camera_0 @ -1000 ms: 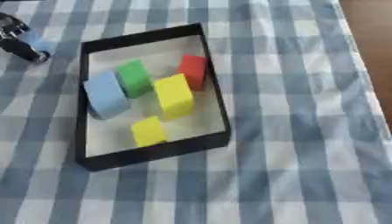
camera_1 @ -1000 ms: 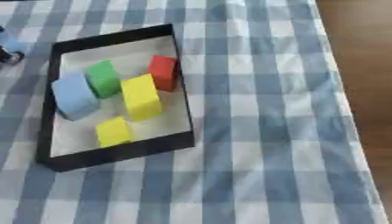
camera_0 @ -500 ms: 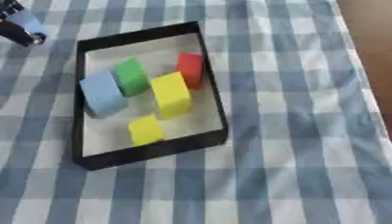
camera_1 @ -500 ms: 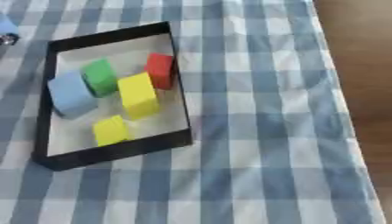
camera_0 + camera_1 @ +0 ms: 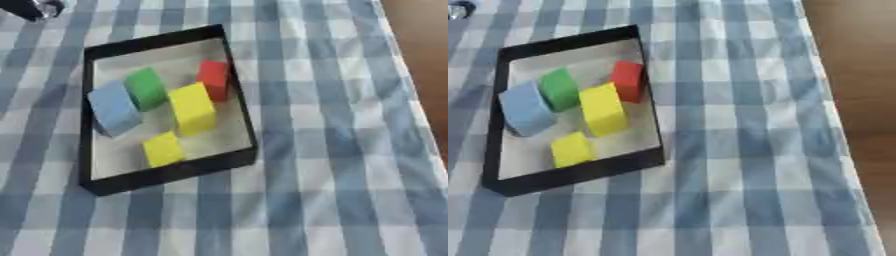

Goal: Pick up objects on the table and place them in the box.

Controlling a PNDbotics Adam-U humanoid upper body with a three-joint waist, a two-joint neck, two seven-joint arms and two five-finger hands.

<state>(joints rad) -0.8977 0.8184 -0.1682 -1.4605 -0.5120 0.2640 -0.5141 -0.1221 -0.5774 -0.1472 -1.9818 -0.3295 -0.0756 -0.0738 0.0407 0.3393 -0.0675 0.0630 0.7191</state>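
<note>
A black box (image 5: 171, 173) lies on the checked cloth, left of centre. Inside it are a light blue block (image 5: 114, 107), a green block (image 5: 145, 89), a red block (image 5: 213, 79), a tall yellow block (image 5: 192, 108) and a smaller yellow block (image 5: 163, 149). Only a dark bit of my left hand (image 5: 31, 7) shows in the top left corner, well away from the box and above the cloth. I see no loose object on the cloth outside the box. My right hand shows in no view.
The blue and white checked tablecloth (image 5: 332, 150) covers the table. Its right edge runs down the right side, with brown floor (image 5: 859, 75) beyond it.
My left hand has drawn back up, almost out of the picture. The blocks in the box have kept their places.
</note>
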